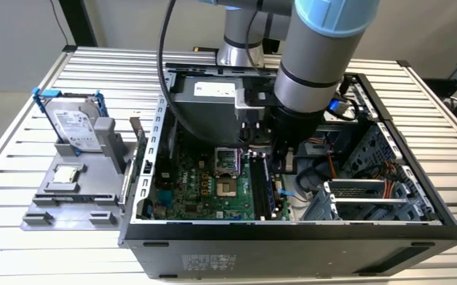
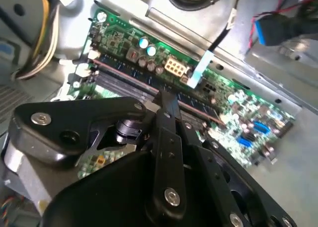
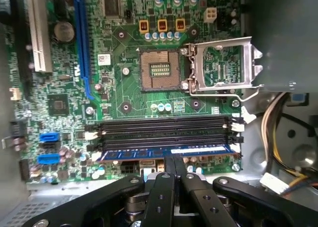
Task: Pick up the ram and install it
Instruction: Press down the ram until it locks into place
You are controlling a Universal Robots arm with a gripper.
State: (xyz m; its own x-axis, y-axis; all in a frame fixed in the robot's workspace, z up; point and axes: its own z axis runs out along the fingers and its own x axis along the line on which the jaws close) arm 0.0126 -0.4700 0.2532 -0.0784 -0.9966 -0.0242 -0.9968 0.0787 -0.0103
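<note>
Gripper [image 3: 174, 160] is reaching down inside the open computer case [image 1: 292, 234], its fingers [image 3: 169, 170] pinched closed above the ram [image 3: 166, 151]. Directly below the fingertips, the ram is sitting along the nearest memory slot on the motherboard [image 3: 124, 95]. Beyond it, farther from the gripper, three empty memory slots [image 3: 164, 130] and the open processor socket [image 3: 160, 70] are lying.

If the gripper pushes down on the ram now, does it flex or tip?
Probably stiff: the ram is a thin flat board, on edge along a slot. Likely won't tip, with the slot holding it upright. Possibly fragile if pushed off-axis.
</note>
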